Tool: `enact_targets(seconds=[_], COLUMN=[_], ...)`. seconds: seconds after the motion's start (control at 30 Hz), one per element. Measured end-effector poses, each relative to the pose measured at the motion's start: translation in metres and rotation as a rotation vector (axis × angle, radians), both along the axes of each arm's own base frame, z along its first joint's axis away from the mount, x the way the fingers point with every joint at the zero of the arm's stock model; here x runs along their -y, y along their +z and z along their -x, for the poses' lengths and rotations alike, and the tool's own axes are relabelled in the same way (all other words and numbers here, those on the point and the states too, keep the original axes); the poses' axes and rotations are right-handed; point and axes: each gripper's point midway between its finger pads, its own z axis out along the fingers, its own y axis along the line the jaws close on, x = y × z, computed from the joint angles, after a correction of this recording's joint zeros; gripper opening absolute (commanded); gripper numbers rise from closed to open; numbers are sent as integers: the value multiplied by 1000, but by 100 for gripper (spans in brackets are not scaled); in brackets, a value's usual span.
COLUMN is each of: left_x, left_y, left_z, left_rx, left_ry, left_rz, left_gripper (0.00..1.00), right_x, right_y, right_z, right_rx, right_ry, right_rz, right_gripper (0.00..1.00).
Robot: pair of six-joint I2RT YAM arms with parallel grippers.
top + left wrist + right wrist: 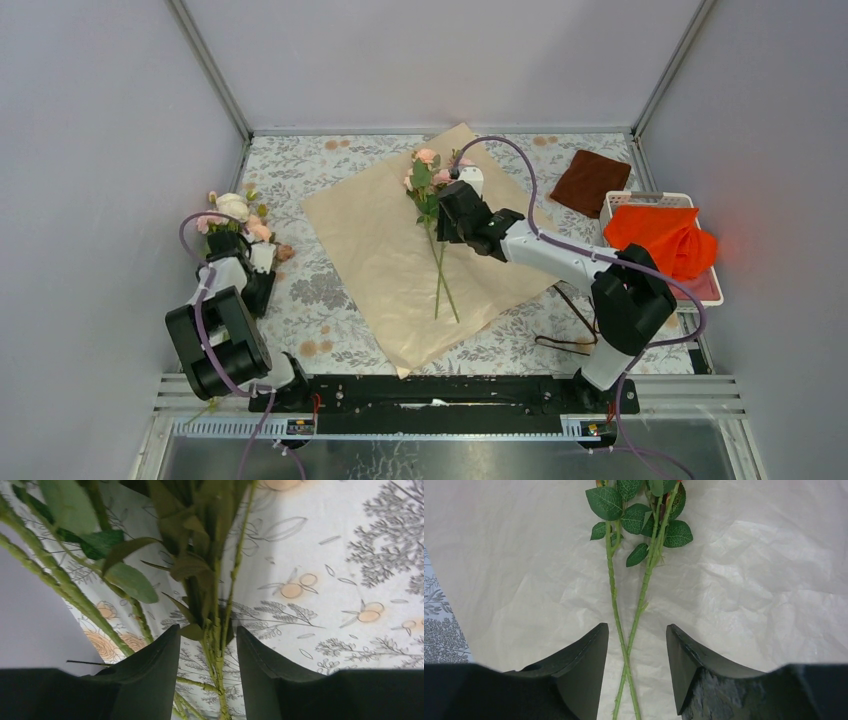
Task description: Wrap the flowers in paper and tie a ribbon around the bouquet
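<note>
my right arm stretches over the paper (pixel 360 250), right gripper (pixel 636 632) parted above crossed stems (pixel 613 587); my left gripper (pixel 207 630) straddles a second bunch (pixel 195 565), unclamped.

You see matt, crinkled paper (pixel 749 580), matt black plastic fingers (pixel 584 670), a floral-printed cloth over the tabletop (pixel 320 290), and at two o'clock a soft brown cloth (pixel 590 180).

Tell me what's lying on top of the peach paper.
Pink flowers with two crossing green stems lie on the paper. The right arm hides part of the sheet.
</note>
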Motion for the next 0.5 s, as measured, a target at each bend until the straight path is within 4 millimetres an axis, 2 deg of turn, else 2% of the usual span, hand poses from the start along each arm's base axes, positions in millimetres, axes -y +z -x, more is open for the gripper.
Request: enact_targets(seconds=[0.1, 0.17, 0.27, 0.37, 0.43, 0.5], left_x=[-6, -7, -5, 4, 3, -1], left_y=[-1, -2, -1, 11, 31, 69], left_z=[-6, -9, -10, -8, -11, -24], left_rx=[18, 28, 51, 97, 157, 283], left_ry=[21, 21, 24, 57, 84, 83], left_rz=[4, 15, 73, 224, 301, 372], left_gripper=[16, 0, 0, 0, 0, 0], right_x=[1, 1, 1, 3, 3, -1], right_y=[4, 6, 12, 22, 31, 43], right_z=[2, 3, 6, 9, 12, 14], right_rx=[9, 14, 22, 36, 49, 66], right_ry=[7, 13, 23, 32, 42, 60], right_rz=[11, 16, 18, 14, 11, 5], right_gripper=[54, 54, 54, 54, 56, 59])
